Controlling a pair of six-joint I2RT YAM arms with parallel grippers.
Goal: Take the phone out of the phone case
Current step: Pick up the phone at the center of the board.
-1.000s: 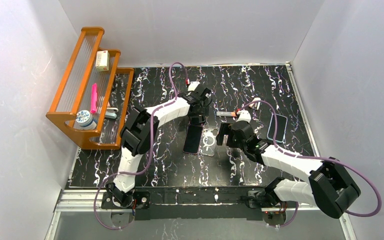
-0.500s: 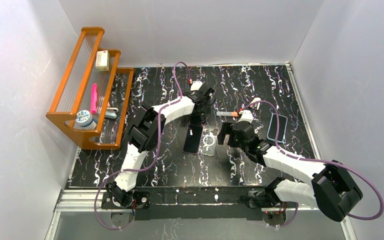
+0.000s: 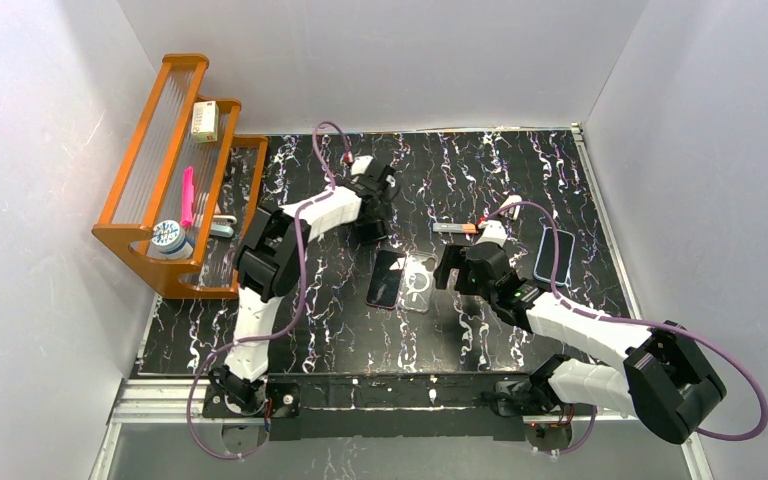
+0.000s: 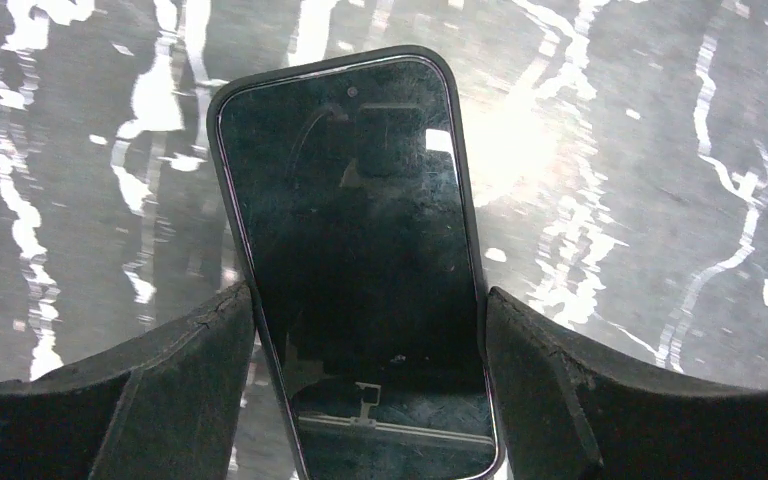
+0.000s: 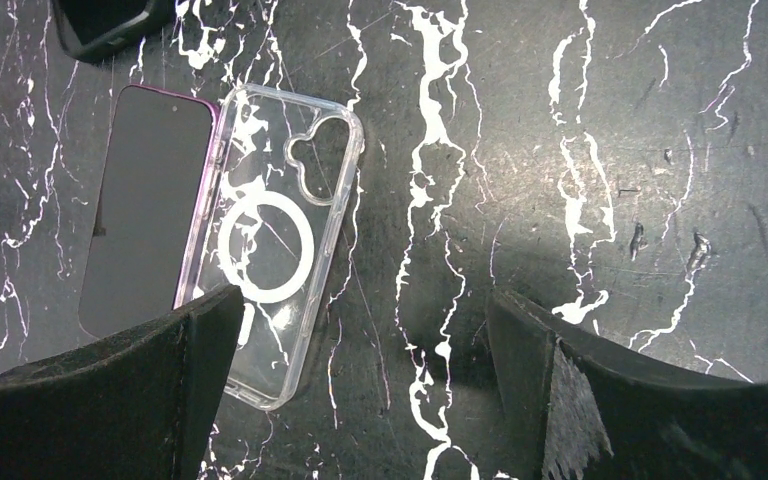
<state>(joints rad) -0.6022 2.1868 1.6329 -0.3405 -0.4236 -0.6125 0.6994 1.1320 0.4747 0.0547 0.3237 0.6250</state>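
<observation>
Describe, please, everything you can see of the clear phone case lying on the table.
The clear phone case is an empty transparent shell, plastic by its look, with a white ring in its middle and a lobed camera cut-out near one end. It lies flat on the black marbled table, one long edge against the dark phone beside it. Nothing grips it.

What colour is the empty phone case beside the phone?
The phone case is clear with a white ring; right wrist view best.

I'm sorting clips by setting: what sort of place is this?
Probably a lab robot test cell, not a home: plain white walls box in a marbled black tabletop, a metal rail runs along its near edge, and an orange rack stands at the left.
</observation>
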